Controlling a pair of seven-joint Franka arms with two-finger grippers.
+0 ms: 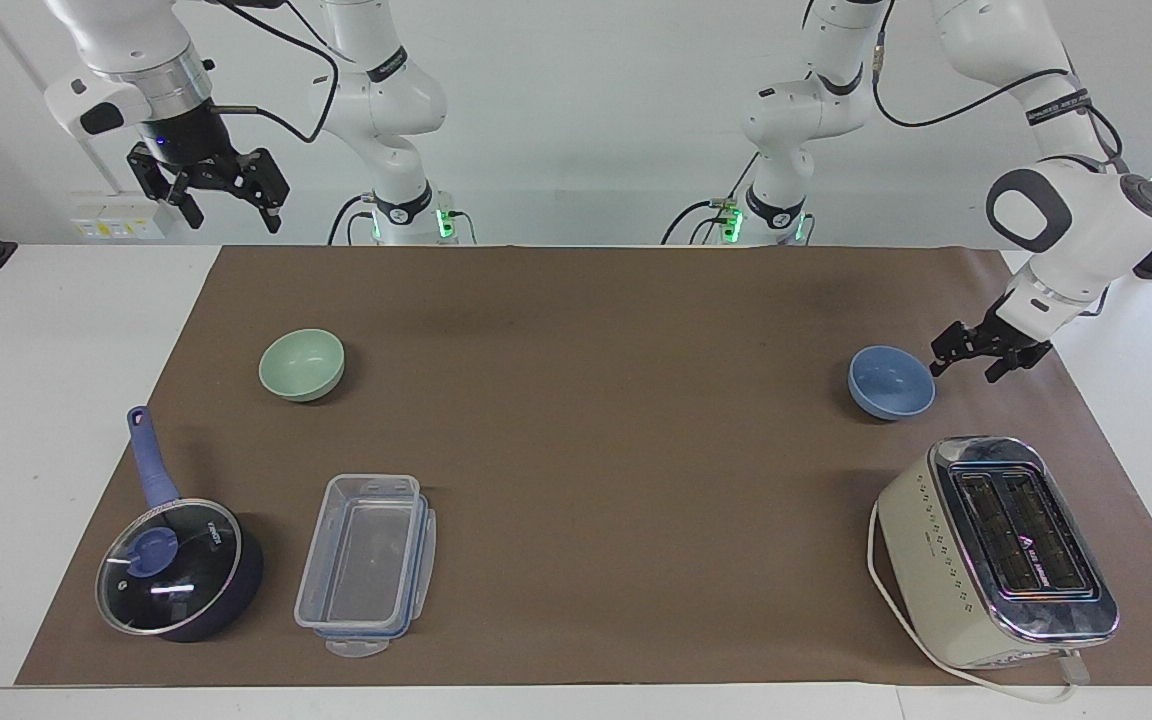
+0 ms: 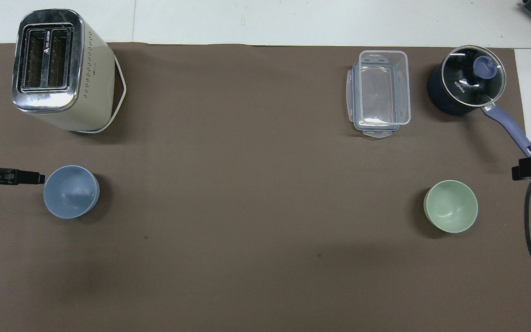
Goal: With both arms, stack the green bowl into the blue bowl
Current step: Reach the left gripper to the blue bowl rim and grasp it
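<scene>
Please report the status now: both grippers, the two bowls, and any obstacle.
Left gripper open, low beside blue bowl, holding nothing. Right gripper open, waiting high. Green bowl untouched, not stacked. Nothing between the bowls.

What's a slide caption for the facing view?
Left pincer open, low beside the blue bowl; right pincer waits raised, green bowl untouched.

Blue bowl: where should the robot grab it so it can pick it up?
Probably by the rim. The blue bowl sits upright and open, with smooth round sides that give fingers little to catch, so one finger inside and one outside the thin wall looks best. The open left gripper is already low beside its edge at the left arm's end of the table, so coming from there suits.
</scene>
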